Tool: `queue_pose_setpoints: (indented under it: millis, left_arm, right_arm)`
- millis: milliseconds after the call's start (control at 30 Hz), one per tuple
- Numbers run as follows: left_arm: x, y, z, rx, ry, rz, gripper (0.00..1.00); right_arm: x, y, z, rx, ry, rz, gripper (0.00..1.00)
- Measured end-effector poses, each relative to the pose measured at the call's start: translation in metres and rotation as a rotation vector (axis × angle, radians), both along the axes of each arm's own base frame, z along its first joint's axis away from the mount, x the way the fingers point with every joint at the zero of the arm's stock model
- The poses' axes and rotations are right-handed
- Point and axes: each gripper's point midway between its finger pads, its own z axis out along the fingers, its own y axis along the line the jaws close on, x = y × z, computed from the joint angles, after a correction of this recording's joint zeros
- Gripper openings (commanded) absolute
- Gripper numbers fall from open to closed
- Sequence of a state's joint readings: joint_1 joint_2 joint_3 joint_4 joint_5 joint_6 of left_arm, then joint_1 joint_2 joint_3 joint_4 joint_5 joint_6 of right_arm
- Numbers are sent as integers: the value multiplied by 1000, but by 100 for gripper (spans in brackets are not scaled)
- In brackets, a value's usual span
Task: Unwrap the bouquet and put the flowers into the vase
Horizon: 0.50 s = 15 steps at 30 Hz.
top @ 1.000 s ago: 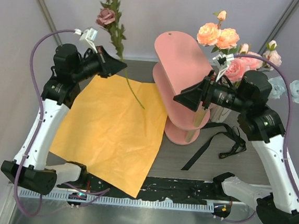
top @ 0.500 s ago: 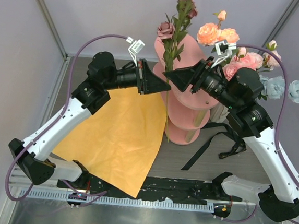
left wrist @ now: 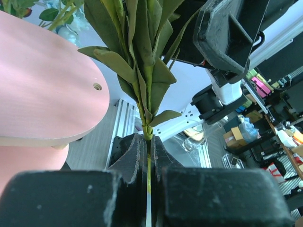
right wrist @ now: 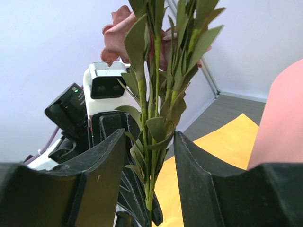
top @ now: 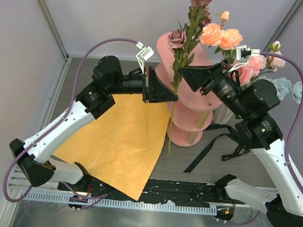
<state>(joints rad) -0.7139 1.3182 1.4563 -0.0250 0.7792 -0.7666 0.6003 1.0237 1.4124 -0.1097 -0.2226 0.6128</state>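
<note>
One grey surface (top: 210,166) carries everything. One sheet of orange paper (top: 117,142) lies flat on its left half, where it lay a second ago. The two arms have changed most. The left arm, which a second ago reached to the far left corner of the paper, now stretches across to the one pink shelf (top: 191,117) of three tiers at the middle of the surface. The right arm has lifted from the shelf's middle tier to its top. One mauve stem (top: 170,126) has come with the left arm and now stands nearly upright in front of the shelf, with three dusty mauve blooms showing at its top and its foot hanging over the paper's right edge. The other flowers (top: 222,36) stand unmoved at the far right corner: two open peach roses, some pink ones and two pale blue heads. One black ribbon (top: 217,146) lies loose right of the shelf. The one vase (top: 221,115) is mostly hidden behind the right arm. The left gripper (left wrist: 147,151) is clamped tight on the stem below its leaves. The right gripper (right wrist: 151,161) has its jaws apart on either side of the leafy part, not pressing it.
</note>
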Motion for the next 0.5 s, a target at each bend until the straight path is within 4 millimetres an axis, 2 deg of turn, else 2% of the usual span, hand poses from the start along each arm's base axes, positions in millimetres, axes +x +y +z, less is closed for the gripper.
queue_pose_setpoints:
  millis: [133, 200, 267, 333, 367, 400, 500]
  left_arm:
    - [-9, -4, -1, 3, -15, -45, 0]
    - [-14, -7, -2, 4, -20, -71, 0]
    - [-20, -9, -1, 4, -26, -96, 0]
    - [-24, -10, 0, 3, -33, -113, 0]
    - [-26, -10, 0, 3, -38, -119, 0]
    - [-27, -10, 0, 3, -45, -123, 0]
    - [-28, -10, 0, 7, -51, -126, 0]
  right_arm:
    - [-6, 3, 4, 12, -13, 38, 43]
    - [-9, 5, 5, 14, -18, 53, 36]
    - [-10, 5, 6, 14, -20, 58, 21]
    - [-11, 5, 5, 11, -21, 63, 13]
    - [-11, 5, 5, 11, -21, 65, 4]
    - [-12, 6, 5, 9, -22, 69, 1]
    - [-17, 4, 6, 6, -31, 75, 1]
